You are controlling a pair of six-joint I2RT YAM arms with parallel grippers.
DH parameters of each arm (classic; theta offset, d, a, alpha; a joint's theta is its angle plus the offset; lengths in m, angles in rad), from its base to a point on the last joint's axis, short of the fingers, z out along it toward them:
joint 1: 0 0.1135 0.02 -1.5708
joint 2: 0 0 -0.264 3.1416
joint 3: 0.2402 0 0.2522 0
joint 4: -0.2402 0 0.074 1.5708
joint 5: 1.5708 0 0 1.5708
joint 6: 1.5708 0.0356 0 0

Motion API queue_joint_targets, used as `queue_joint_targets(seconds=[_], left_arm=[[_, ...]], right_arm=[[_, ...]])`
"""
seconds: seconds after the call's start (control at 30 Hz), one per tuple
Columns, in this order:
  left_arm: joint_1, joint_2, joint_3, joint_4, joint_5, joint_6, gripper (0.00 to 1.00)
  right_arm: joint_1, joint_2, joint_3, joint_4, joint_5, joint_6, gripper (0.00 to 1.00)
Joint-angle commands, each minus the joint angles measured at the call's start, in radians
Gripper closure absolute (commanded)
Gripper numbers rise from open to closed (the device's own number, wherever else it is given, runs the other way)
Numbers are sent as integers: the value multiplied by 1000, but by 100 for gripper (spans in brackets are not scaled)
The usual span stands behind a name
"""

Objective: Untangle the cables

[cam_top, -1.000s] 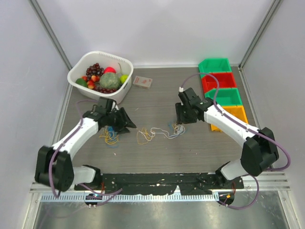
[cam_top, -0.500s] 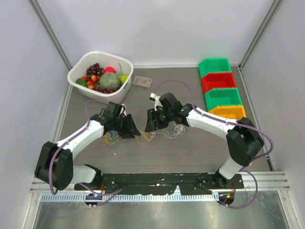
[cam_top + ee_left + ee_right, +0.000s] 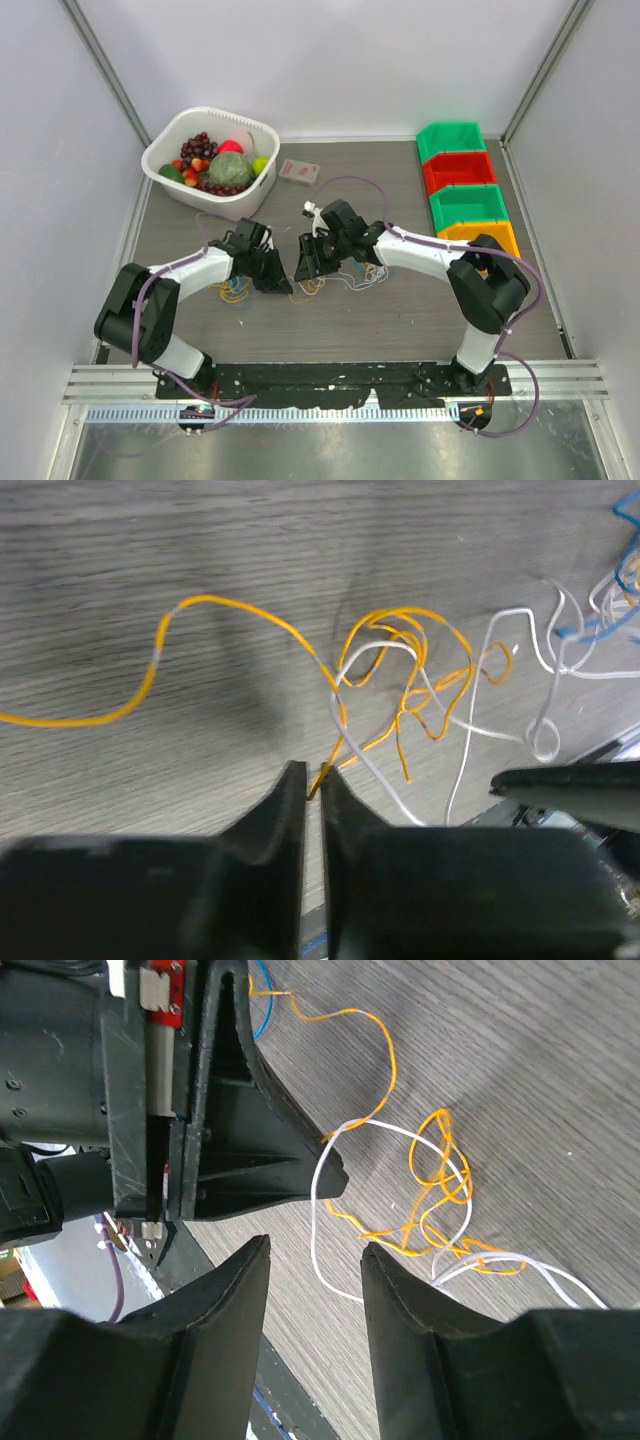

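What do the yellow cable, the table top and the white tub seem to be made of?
The yellow cable looks like plastic-coated wire, smooth and slightly glossy; it holds its curls. The table top seems to be matte grey wood-grain, perhaps laminate, with fine streaks. The white tub is likely moulded plastic: smooth, with rounded corners.

**Grey table in a white-walled booth**

The table (image 3: 340,320) has a dark, streaked wood-grain top, evenly lit. Plain white walls (image 3: 330,60) close it in at 9, 12 and 3 o'clock — slanting grey metal posts (image 3: 105,70) mark the far corners. At 6 o'clock lie a black rail (image 3: 330,378) and a brushed steel ledge (image 3: 330,450).
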Motion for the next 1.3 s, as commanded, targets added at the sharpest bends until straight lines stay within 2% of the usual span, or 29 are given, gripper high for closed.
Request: queue_joint_targets(seconds=[0.0,0.2,0.23,0.27,0.3,0.37,0.4,0.47,0.5,0.6,0.63,0.67,0.73,0.9,1.03,1.17,1.27], left_arm=[[-5,27,48,20,-24,47,98],[-6,-205,47,-139,-50,9,100],[-5,-252,53,-177,-43,-1,100],[-3,-294,65,-213,-34,-10,100],[-6,-337,92,-263,-20,-13,100],[-5,-419,186,-412,-45,-8,100],[-5,-455,252,-522,-78,5,100],[-5,-538,383,-633,-185,34,100],[-5,-564,449,-673,-219,45,100],[-5,-578,692,-728,-282,97,100],[-5,-558,808,-751,-296,113,100],[-5,-531,885,-768,-300,131,100],[-3,-486,1037,-788,-311,154,100],[-5,-354,1326,-834,-279,185,100],[-5,-320,1367,-778,-250,147,100],[-5,-299,1332,-710,-164,93,100],[-5,-290,1318,-664,-121,68,100]], right_arm=[[20,31,25,60,21,38,54],[73,100,61,39,192,33,59],[77,119,72,37,215,44,69],[77,132,74,33,260,51,73],[76,157,94,22,289,54,85],[73,183,118,-45,415,64,93],[65,191,121,-73,451,64,94],[44,205,117,-96,507,68,93],[31,208,108,-99,509,62,92],[14,202,82,-88,472,50,79],[8,196,62,-67,429,39,77],[10,182,51,-56,415,39,67],[2,147,20,-13,342,27,59],[-36,61,15,-2,242,48,47],[-55,19,52,-79,257,-11,45],[-67,-100,101,-195,361,-87,34],[-143,-185,106,-246,351,-105,32]])
